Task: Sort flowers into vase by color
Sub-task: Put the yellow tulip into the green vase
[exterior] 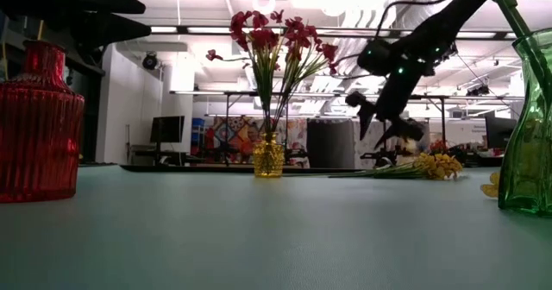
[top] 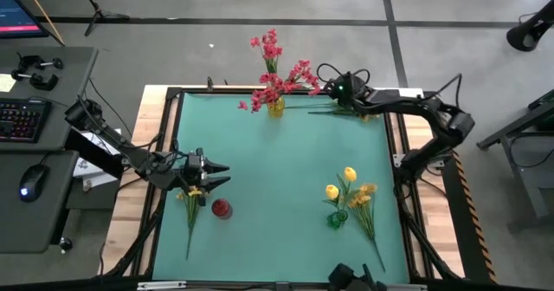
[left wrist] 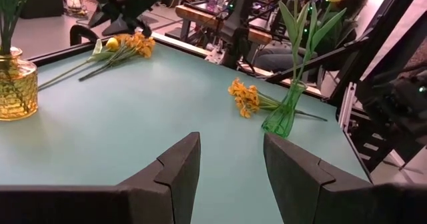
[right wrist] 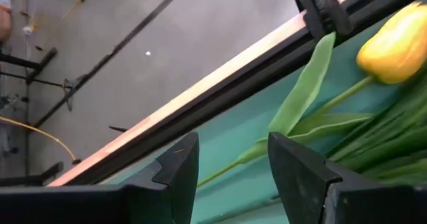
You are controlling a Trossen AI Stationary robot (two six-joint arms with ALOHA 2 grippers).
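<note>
Right wrist view shows yellow tulip bud [right wrist: 398, 43] beside right gripper [right wrist: 230, 174]

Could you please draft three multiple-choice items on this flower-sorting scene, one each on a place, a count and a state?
1. Where does the yellow vase with red flowers stand?
A. far edge, middle
B. near left corner
C. beside the green vase

2. How many tulips stand in the green vase?
A. none
B. two
C. five

3. How is the red vase?
A. lying on its side
B. holding yellow tulips
C. upright and empty

Answers: 1 A, the high view shows it at the mat's far edge. 2 B, two yellow buds rise from it in the left wrist view. 3 C, it stands upright in the low view, nothing rising from it.
</note>
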